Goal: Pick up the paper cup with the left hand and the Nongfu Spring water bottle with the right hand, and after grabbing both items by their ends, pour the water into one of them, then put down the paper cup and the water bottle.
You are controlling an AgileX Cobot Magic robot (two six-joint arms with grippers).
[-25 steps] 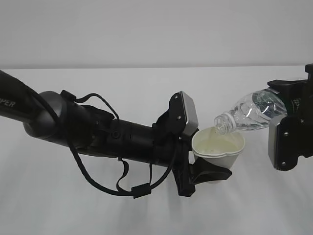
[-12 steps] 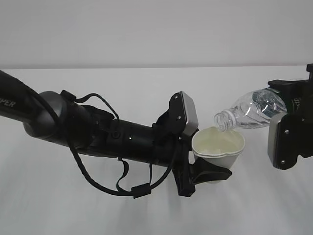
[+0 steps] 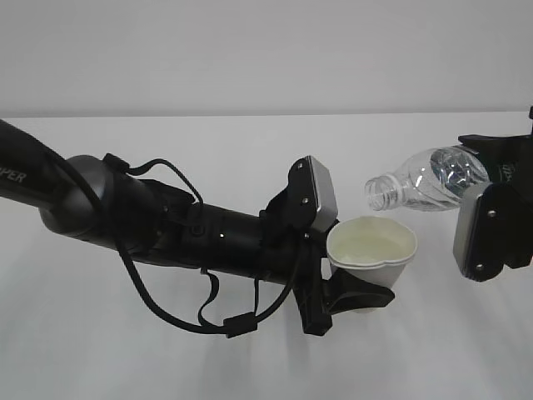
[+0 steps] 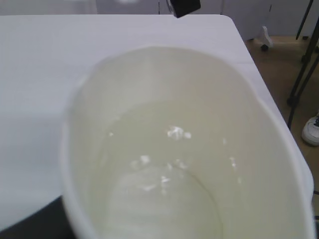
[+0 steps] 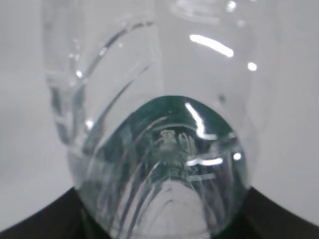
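Your left hand (image 3: pixel 354 296) reaches in low, clamped on the paper cup (image 3: pixel 372 247); your right hand (image 3: pixel 491 221) grips the Nongfu Spring water bottle (image 3: pixel 425 188) nearly level, mouth just above the rim.

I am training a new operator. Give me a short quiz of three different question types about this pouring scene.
1. True or false: the paper cup stands on the table.
2. Which pincer holds the water bottle? A) left B) right C) neither
3. Fill in: the bottle's open mouth points toward the ____ of the exterior view.

Key:
1. False; the left pincer holds it in the air.
2. B; the right pincer grips its base end.
3. Left; the bottle lies nearly level, its mouth above the cup's rim. The cup holds water.
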